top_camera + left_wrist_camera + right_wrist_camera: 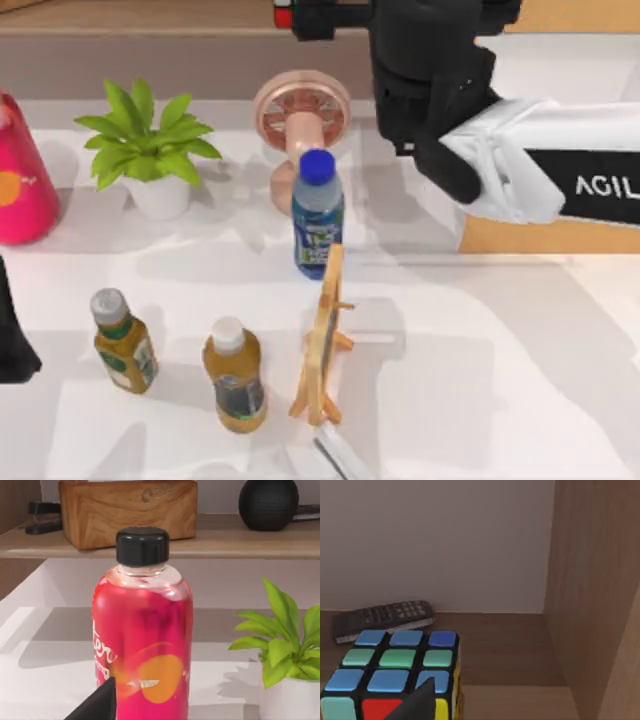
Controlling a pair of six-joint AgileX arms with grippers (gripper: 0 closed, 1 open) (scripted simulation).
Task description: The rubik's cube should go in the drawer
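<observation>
- Right gripper (312, 18) reaches up to the shelf (510, 650) at the top view's far edge. It is right at the rubik's cube (395, 675), but I cannot tell whether it is apart or clamped on it.
- The rubik's cube sits on the wooden shelf board, blue and green stickers up, close under the wrist camera. It is not yet in the drawer.
- Just behind the cube lies a dark remote (382, 617), near the shelf's pale back wall. A wooden side panel stands close by.
- The drawer (545, 235) is open at the table's right, under the right arm's white forearm, with its wood front facing the table.
- Left gripper (12, 345) is parked at the table's left edge, facing a pink bottle (142, 640); its state I cannot tell.
- Likely risks:
  - A shallow or off-centre hold could let the cube twist and drop onto the table.
  - Pushing deeper could shove the remote.
  - A hasty pull-out could clip the side panel.
</observation>
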